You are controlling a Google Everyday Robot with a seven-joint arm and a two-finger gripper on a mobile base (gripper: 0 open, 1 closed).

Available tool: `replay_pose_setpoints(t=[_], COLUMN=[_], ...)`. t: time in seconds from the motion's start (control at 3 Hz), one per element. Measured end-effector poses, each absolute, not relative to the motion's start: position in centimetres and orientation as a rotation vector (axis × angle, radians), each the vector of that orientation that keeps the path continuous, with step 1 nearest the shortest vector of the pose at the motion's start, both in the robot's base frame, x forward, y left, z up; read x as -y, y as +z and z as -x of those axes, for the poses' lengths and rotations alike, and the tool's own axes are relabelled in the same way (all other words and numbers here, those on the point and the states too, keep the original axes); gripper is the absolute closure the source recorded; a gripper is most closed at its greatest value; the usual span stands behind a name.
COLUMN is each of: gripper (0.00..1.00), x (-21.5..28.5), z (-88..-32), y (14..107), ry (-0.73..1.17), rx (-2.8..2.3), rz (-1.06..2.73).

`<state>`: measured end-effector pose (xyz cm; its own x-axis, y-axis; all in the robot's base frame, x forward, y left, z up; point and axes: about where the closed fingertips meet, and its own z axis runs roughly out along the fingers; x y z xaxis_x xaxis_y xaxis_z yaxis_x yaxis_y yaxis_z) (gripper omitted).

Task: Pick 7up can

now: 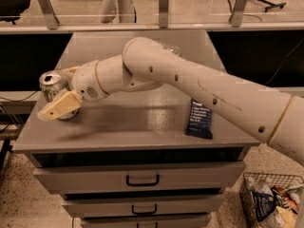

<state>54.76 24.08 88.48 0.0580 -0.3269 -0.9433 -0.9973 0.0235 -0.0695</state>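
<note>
The can (51,85) stands upright, or very nearly so, close to the edge of the grey cabinet top (142,122) on the left of the picture, its silver tabbed lid showing and its long axis running up and down. The gripper (55,93) is right at it, reaching in sideways along the arm. One tan finger (58,108) crosses in front of the can's lower half, and a bit of the other shows behind, near the lid. The can therefore sits in the gap between spread fingers rather than off to one side of them (whether either pad already touches the metal I cannot tell).

To my eye the reach is all but done. What remains is to close across the can's width and lift straight up. Closing off-centre would likely tip it towards the nearby edge.

A dark blue packet (199,119) lies flat, well apart, on the other side of the top.
</note>
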Motion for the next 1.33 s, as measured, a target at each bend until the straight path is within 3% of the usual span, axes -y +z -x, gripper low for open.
replay_pose_setpoints(t=[1.0,1.33], gripper=[0.87,1.00], x=[-23.2,-20.4], z=[-56.4,-59.5], y=[89.7,93.3], ry=[0.959,0.905], rx=[-1.364,-1.288], rz=[1.321,1.242])
